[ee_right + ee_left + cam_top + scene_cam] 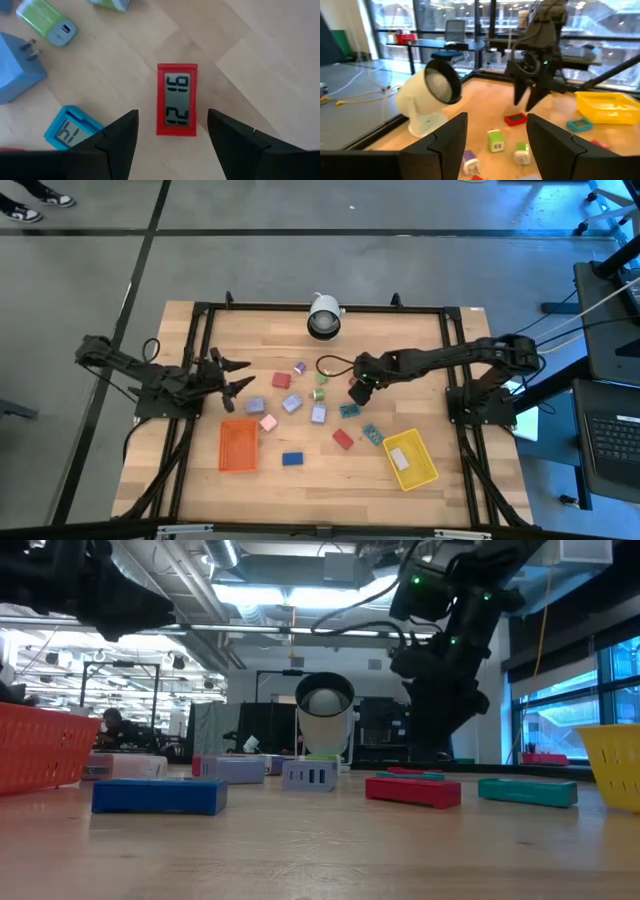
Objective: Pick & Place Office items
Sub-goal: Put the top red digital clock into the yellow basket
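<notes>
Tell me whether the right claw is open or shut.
Open: the right claw hangs over a red clock, fingers spread wider than it, holding nothing.

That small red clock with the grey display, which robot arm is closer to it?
Right. Its open end effector hovers directly above the small red rectangular clock; the left end effector waits far across, beyond the scattered pieces.

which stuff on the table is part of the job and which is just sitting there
Part of the job:
- red clock under the open right end effector
- teal clock
- green charger
- blue block

Just sitting there:
- white lamp

Left end effector waits, open.
</notes>
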You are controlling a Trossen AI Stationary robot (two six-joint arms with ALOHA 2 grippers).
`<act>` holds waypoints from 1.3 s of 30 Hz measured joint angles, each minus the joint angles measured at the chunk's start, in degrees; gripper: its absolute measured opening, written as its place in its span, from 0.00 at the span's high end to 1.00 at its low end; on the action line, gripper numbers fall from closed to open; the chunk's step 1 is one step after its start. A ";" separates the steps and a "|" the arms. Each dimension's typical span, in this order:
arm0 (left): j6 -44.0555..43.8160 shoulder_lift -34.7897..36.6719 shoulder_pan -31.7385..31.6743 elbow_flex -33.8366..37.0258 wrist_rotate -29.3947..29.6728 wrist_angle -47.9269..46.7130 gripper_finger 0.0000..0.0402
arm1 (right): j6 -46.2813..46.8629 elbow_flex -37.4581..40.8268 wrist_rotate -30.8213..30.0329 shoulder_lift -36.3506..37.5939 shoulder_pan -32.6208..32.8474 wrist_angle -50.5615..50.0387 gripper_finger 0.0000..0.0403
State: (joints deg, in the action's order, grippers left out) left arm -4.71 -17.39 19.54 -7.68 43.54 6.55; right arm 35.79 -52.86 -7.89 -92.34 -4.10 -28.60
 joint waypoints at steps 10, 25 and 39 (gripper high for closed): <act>-3.25 -4.81 -8.43 0.00 -8.52 1.43 0.50 | -1.87 0.00 4.02 -1.40 -1.88 2.76 0.41; -4.48 -14.63 -14.45 -4.36 -18.32 2.74 0.50 | -3.23 0.00 7.35 -3.82 -4.34 3.61 0.41; -3.56 -18.21 -14.41 -5.38 -17.96 2.73 0.50 | -3.23 -0.13 7.31 -8.26 -4.31 4.42 0.42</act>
State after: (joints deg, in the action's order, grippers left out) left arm -8.27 -35.59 5.13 -13.06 25.58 9.28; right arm 32.56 -52.99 -0.58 -100.60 -8.40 -24.18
